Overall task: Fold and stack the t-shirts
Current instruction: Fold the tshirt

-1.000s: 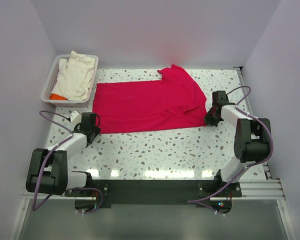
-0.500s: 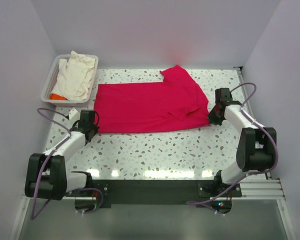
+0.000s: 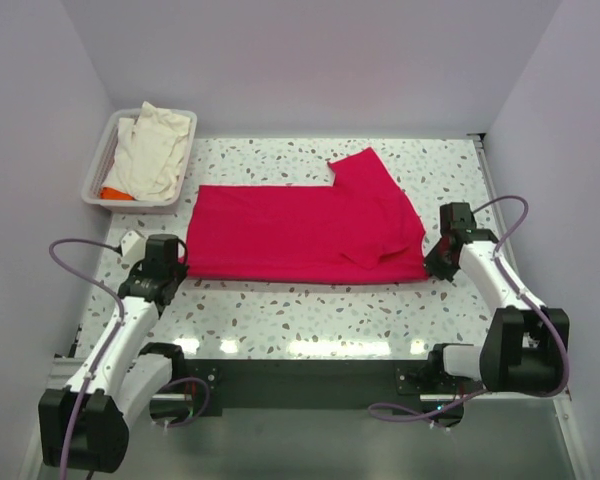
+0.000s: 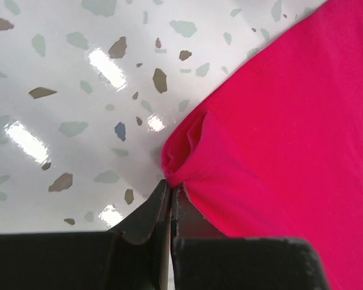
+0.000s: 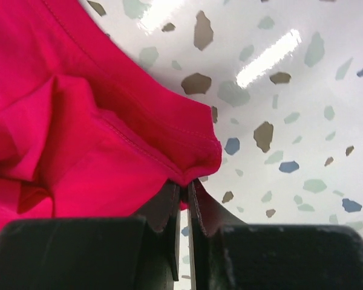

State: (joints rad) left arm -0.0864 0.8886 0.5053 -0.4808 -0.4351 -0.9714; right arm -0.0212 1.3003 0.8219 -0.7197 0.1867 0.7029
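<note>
The left gripper is clamped on the near left corner of the red t-shirt, close to the left edge of the speckled worktop. The right gripper is pinched on the near right corner. The shirt lies spread across the middle. In the far left corner, a white tray holds a cream t-shirt over orange fabric.
</note>
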